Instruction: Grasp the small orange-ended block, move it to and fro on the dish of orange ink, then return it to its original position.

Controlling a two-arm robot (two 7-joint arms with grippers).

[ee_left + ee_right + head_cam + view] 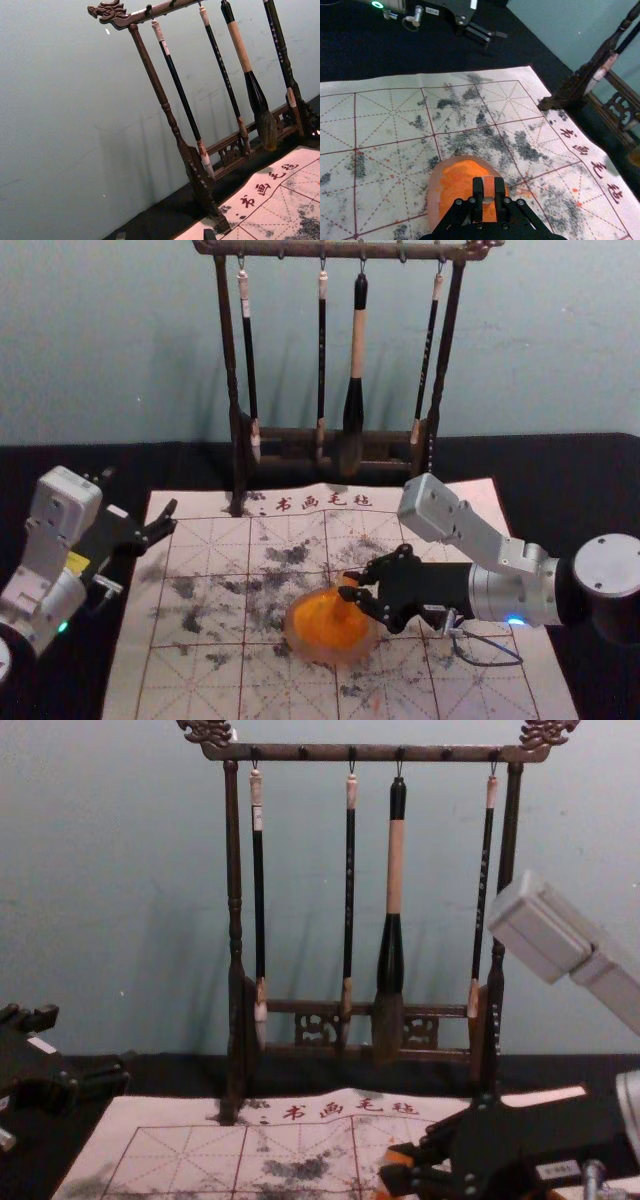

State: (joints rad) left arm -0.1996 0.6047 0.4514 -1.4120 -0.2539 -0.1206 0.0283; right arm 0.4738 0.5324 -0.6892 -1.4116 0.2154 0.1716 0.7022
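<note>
Your big mat [190,690] lies flat. Your left gripper [141,494] sits by its left side, wide apart and holding nothing. Your right gripper [489,192] is over the ink dish [434,187], closed tight on the small block [489,186]. So the grabbing is done, and the rubbing looks about to start or going on. Putting it back is left.
</note>
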